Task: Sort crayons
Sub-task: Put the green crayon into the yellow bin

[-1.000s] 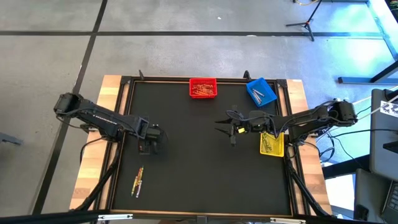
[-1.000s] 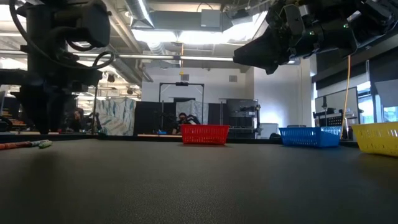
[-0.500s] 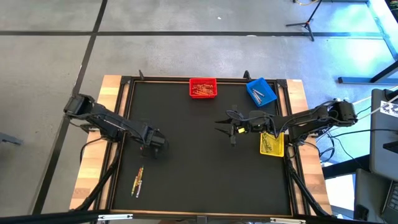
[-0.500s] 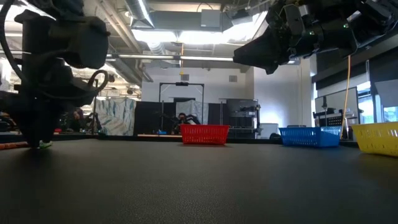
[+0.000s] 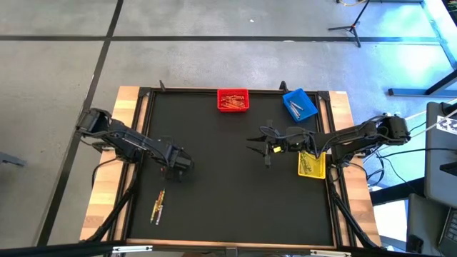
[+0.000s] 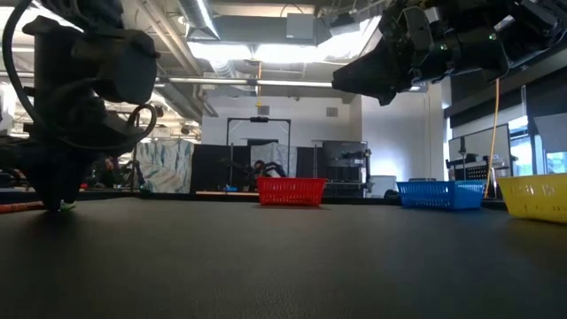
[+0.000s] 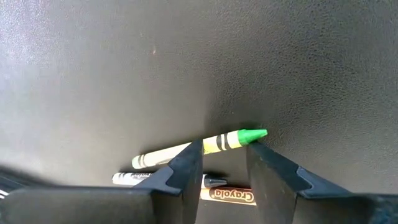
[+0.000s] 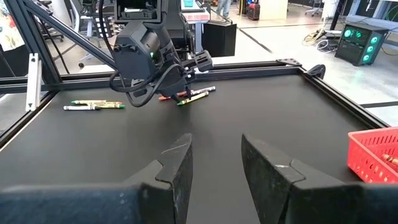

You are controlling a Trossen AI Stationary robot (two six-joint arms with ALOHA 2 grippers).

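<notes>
My left gripper (image 5: 174, 165) is open and points down at the table's left part, low over a small group of crayons. In the left wrist view its fingertips (image 7: 222, 149) stand at a green crayon (image 7: 225, 140), which lies flat across the gap. A white crayon (image 7: 127, 178) and an orange crayon (image 7: 231, 196) lie beside it. Several more crayons (image 5: 158, 205) lie near the front left corner. My right gripper (image 5: 255, 148) is open and empty, raised over the table's middle right. My left gripper comes from above with one fingertip (image 7: 194, 152) over the green crayon's wrapped middle and the other (image 7: 255, 149) beside its green point (image 7: 254, 134). I cannot tell whether the fingers touch it. The crayon lies flat on the table.
A red bin (image 5: 233, 100) and a blue bin (image 5: 300, 104) stand at the far edge, and a yellow bin (image 5: 311, 165) at the right edge; all hold crayons. The black mat (image 5: 228, 200) has a raised frame around it.
My left gripper has gone down to the table and a little toward the near edge, onto the group of crayons. The crayons have not moved.
</notes>
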